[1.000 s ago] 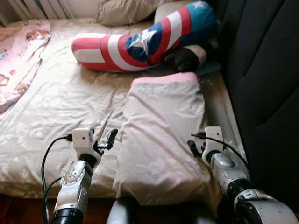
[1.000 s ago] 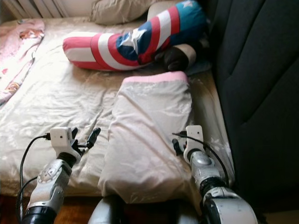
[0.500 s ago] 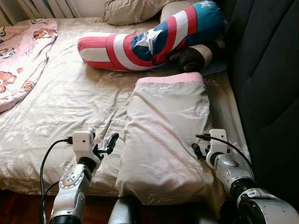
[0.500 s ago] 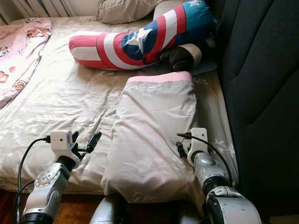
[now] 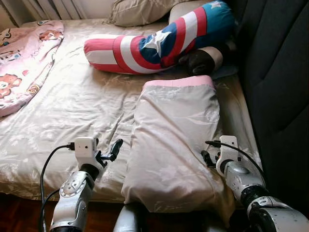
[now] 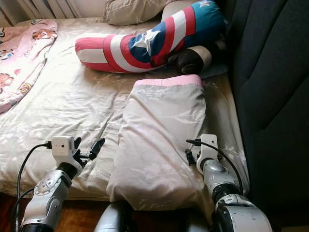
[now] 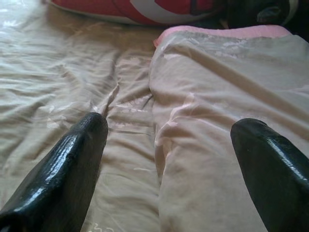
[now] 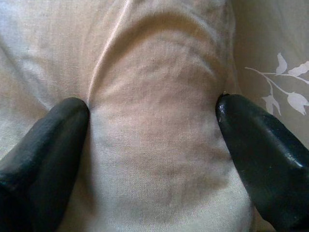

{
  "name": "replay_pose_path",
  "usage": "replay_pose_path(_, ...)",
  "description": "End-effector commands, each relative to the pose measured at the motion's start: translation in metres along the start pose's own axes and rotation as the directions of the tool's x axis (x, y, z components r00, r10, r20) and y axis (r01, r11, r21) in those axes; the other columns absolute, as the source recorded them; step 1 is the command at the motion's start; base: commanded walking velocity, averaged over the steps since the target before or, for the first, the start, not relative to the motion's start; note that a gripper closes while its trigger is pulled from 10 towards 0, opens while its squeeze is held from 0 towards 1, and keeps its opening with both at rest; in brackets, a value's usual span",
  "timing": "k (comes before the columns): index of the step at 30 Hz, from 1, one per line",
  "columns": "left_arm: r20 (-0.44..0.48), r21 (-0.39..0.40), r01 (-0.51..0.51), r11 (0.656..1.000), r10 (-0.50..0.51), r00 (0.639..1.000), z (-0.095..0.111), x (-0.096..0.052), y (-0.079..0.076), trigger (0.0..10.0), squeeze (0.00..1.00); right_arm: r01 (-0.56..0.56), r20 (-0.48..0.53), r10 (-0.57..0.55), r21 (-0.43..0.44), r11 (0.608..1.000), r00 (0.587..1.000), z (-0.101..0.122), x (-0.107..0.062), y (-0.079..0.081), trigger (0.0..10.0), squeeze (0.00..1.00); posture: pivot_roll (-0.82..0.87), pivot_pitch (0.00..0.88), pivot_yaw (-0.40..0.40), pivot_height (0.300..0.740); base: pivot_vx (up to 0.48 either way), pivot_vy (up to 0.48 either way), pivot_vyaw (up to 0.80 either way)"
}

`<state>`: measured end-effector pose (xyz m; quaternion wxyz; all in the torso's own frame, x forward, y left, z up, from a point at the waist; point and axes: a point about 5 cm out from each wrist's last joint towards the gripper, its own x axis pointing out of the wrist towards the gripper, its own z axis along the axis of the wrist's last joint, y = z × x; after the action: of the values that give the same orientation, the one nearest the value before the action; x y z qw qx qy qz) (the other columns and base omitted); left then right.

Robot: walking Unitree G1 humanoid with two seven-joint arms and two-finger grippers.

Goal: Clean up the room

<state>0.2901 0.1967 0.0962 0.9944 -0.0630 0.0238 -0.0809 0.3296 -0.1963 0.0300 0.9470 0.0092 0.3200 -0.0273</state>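
Note:
A beige pillow (image 5: pixel 176 130) with a pink far edge lies lengthwise on the bed, its near end hanging over the mattress edge. My left gripper (image 5: pixel 110 150) hovers open just left of the pillow, fingers (image 7: pixel 72 164) spread wide over the wrinkled sheet. At the pillow's right side, my right gripper (image 5: pixel 207 157) is open, and its fingertips (image 8: pixel 53 140) straddle a bulge of the pillow fabric (image 8: pixel 154 125).
A red, white and blue star bolster (image 5: pixel 154 43) lies across the bed's far end beside a dark round cushion (image 5: pixel 200 60) and another beige pillow (image 5: pixel 140 10). A pink bear-print blanket (image 5: pixel 21 63) covers the far left. A dark padded headboard (image 5: pixel 275 72) runs along the right. Wooden floor (image 5: pixel 19 217) shows below.
The whole picture has shifted a little, so the camera moved. Both grippers keep their places on either side of the pillow.

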Motion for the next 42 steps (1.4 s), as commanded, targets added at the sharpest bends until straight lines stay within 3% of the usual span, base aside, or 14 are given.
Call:
replay_pose_path(1,-0.018,0.002,0.001,1.0,-0.001,1.0,-0.002,-0.004,0.001,10.0,0.0,0.026,-0.15,-0.028,-0.018,1.0,0.988,-0.04,-0.003,-0.006,10.0,0.0,0.1,0.171,0.095,0.638,0.0,0.0,0.0)
replay_pose_path(10,-0.019,0.002,0.006,1.0,-0.006,1.0,-0.001,-0.008,-0.001,10.0,0.0,0.024,-0.3,-0.025,-0.006,1.0,0.953,-0.086,-0.011,-0.001,10.0,0.0,0.12,0.174,0.096,0.638,0.0,0.0,0.0)
replay_pose_path(15,-0.023,0.009,0.004,1.0,-0.003,1.0,0.0,-0.011,0.001,10.0,0.0,0.026,-0.336,-0.009,0.044,0.999,0.942,-0.099,-0.015,0.002,10.0,0.0,0.12,0.173,0.097,0.638,0.0,0.0,0.0)
replay_pose_path(16,-0.024,0.01,0.003,1.0,-0.003,1.0,0.0,-0.011,0.001,10.0,0.0,0.02,-0.341,-0.003,0.048,0.999,0.94,-0.101,-0.015,0.003,8.5,0.0,0.13,0.174,0.097,0.638,0.0,0.0,0.0)
replay_pose_path(17,-0.024,0.01,0.003,1.0,-0.003,1.0,0.0,-0.011,0.001,10.0,0.0,0.02,-0.341,-0.003,0.048,0.999,0.94,-0.101,-0.015,0.003,8.5,0.0,0.13,0.174,0.097,0.638,0.0,0.0,0.0)
replay_pose_path(18,-0.026,0.011,0.002,1.0,-0.002,1.0,0.0,-0.011,0.002,10.0,0.0,0.015,-0.344,0.006,0.059,0.998,0.939,-0.104,-0.016,0.004,0.0,0.0,0.13,0.174,0.097,0.638,0.0,0.0,0.0)
replay_pose_path(42,-0.021,0.005,-0.003,1.0,0.003,1.0,0.005,-0.01,0.001,10.0,0.0,-0.012,-0.323,0.033,0.066,0.998,0.946,-0.103,-0.015,0.011,0.0,0.0,0.13,0.177,0.094,0.638,0.0,0.0,0.0)
